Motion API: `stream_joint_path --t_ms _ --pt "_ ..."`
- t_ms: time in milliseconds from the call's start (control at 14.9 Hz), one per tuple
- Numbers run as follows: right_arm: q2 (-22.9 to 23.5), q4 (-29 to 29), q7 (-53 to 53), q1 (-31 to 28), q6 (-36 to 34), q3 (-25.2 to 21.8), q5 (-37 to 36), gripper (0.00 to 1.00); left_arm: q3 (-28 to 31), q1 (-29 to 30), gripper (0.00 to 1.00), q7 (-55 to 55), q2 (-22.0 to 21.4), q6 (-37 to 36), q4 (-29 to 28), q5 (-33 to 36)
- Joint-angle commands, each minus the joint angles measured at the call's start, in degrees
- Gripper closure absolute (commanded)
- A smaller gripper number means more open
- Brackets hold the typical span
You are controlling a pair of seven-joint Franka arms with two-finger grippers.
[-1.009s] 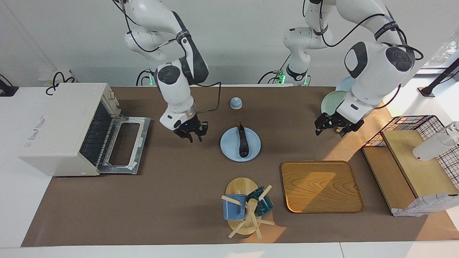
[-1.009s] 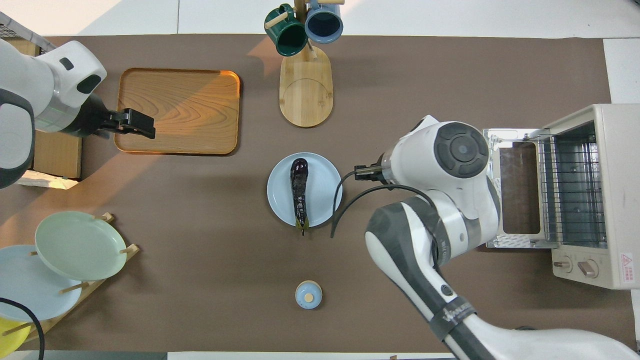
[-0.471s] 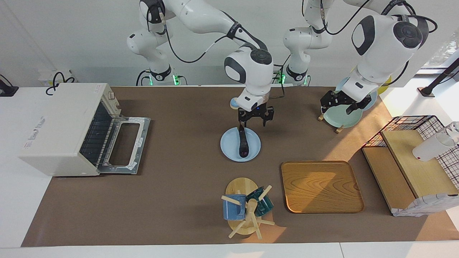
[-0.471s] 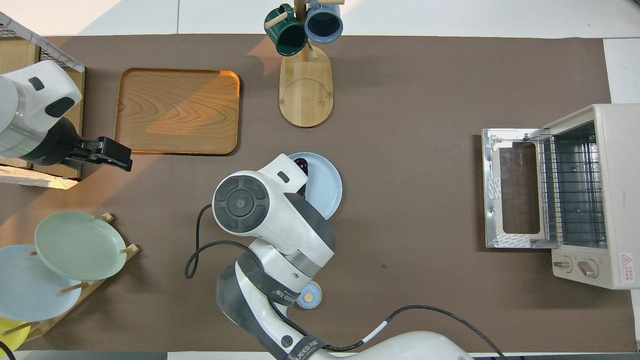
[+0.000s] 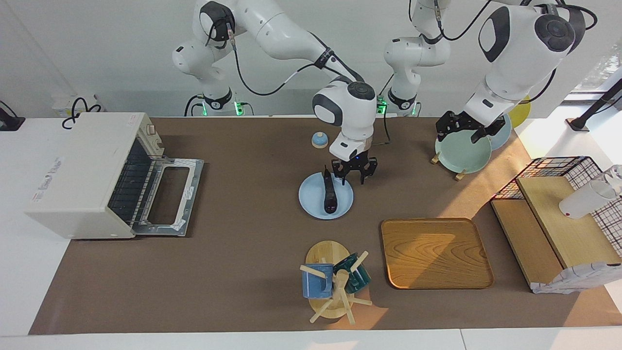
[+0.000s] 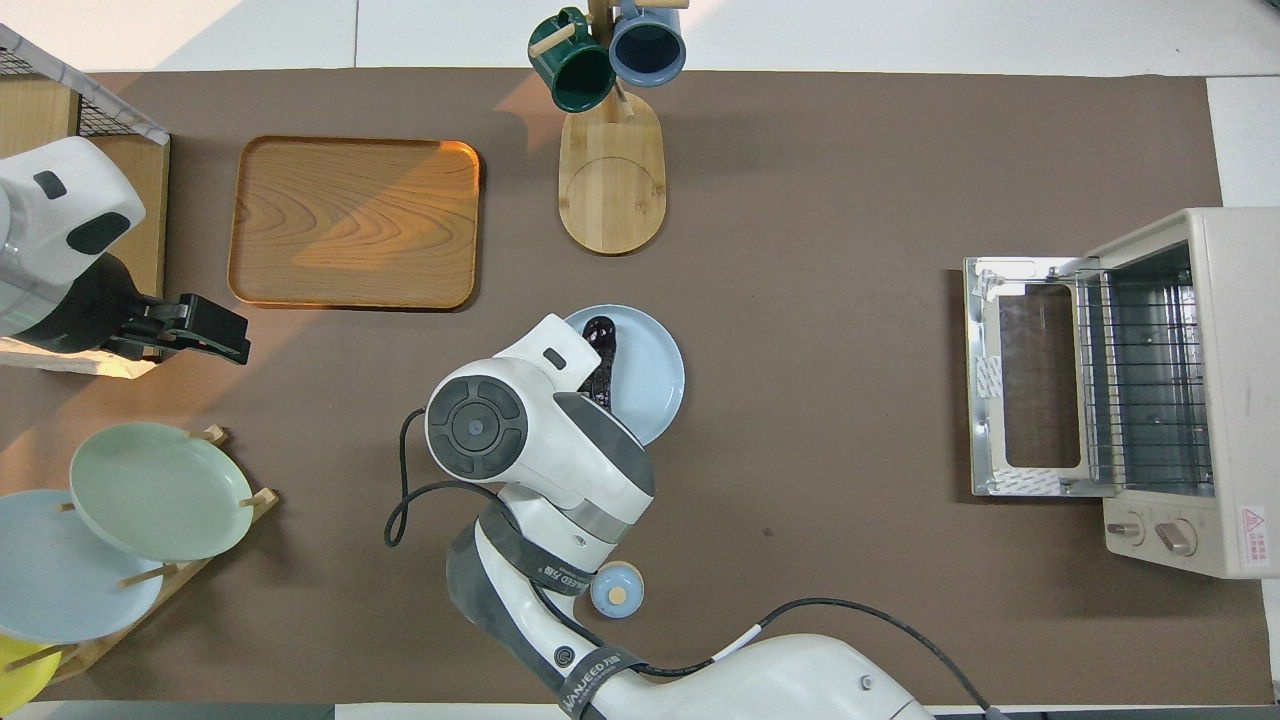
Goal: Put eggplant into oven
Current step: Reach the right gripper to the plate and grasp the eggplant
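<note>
One label "VANJEEO" on right arm [image 6: 590, 680] | eggplant [image 5: 330, 195] on plate [image 5: 344, 204]

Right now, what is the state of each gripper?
Right gripper: open, over the plate beside the eggplant, holding nothing.
Left gripper: open, empty, waiting.

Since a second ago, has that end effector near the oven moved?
Yes. The right end effector left the oven and now hangs over the blue plate, beside the eggplant.
</note>
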Motion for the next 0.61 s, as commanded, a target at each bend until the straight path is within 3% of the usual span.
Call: stream_joint_path --t_ms 0,269,404,471,538 --pt "0.3 -2.5 0.3 0.7 3.8 0.2 -1.8 0.42 0.0 0.1 0.00 0.2 -0.7 4.0 -0.5 1.4" --pt "0.3 -6.5 0.1 1.7 7.9 0.2 -2.2 0.47 0.0 0.2 0.00 -0.6 -0.1 2.5 3.0 1.0" --pt "0.3 -6.5 0.0 1.6 7.9 0.2 -2.8 0.70 0.2 0.2 0.00 -0.7 0.2 -1.0 5.0 1.3" --pt "0.3 -6.5 0.0 1.6 7.9 0.2 -3.0 0.90 0.4 0.3 0.00 -0.7 0.3 -1.7 5.0 1.2" --pt "0.1 -6.9 -0.1 1.7 7.6 0.2 -3.3 1.00 0.4 0.2 0.00 -0.7 0.2 -1.7 4.6 1.2"
